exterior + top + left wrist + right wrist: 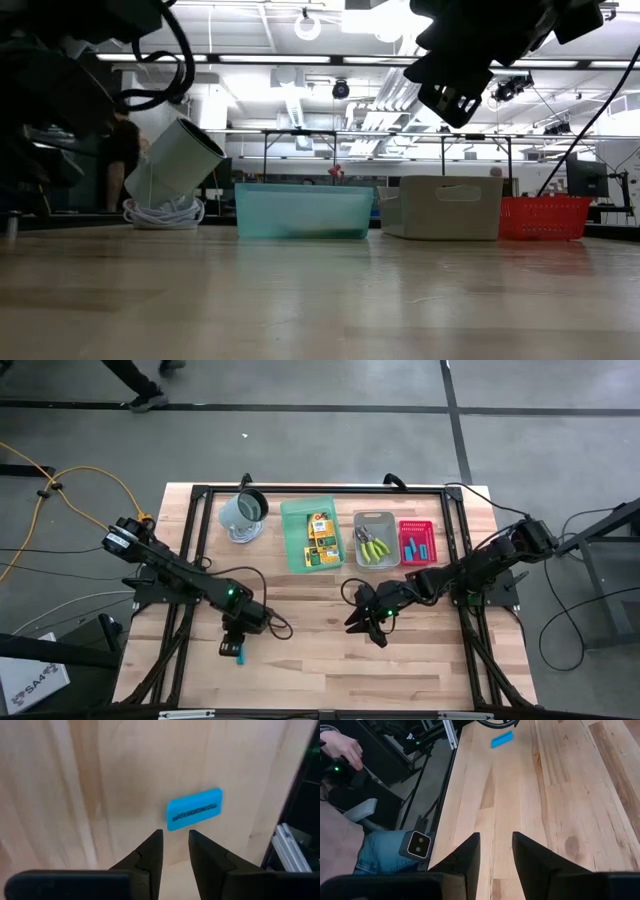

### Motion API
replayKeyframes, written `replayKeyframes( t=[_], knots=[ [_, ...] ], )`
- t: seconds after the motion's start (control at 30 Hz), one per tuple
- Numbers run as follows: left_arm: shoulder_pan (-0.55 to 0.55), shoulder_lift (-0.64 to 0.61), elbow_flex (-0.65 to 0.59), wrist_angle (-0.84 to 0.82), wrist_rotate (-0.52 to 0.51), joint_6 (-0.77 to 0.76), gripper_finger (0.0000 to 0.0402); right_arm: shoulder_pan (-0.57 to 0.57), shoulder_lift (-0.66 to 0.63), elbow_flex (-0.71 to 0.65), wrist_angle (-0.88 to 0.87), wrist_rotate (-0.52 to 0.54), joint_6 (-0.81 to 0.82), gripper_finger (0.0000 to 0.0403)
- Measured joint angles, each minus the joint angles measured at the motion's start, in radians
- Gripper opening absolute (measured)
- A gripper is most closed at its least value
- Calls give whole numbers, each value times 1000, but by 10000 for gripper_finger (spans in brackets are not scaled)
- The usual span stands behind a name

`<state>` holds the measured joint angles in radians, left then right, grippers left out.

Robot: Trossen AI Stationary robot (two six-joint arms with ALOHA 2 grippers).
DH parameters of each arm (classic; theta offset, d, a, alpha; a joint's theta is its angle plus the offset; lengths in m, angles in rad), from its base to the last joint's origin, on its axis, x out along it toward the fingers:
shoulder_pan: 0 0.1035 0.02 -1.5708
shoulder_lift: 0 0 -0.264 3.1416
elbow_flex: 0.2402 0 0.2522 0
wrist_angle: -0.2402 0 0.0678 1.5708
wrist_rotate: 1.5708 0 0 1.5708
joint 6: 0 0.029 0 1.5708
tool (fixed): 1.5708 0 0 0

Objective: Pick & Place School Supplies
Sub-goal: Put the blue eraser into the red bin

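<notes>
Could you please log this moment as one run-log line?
left gripper: open, above cyan piece on bare table | right gripper: open, empty, mid-table | trays: already filled

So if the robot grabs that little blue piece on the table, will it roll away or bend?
Probably neither. The blue piece looks flat and blocky with straight edges, so it should lie still instead of rolling. It looks solid, so likely stiff and light. Lying so low on the wooden table, it might skid if the left pincer nudges it.

The tabletop is seen from overhead and level from its edge; a blue piece – close below the left wrist camera – is shared with the right wrist view.
</notes>
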<state>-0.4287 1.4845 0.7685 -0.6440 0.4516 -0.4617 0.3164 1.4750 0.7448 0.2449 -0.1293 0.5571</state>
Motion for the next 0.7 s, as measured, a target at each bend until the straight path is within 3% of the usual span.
replayKeyframes(
  t=[0.7],
  knots=[
    [17,0,-22,48,48,34,80,33,0,0,31,34,0,105]
  ],
)
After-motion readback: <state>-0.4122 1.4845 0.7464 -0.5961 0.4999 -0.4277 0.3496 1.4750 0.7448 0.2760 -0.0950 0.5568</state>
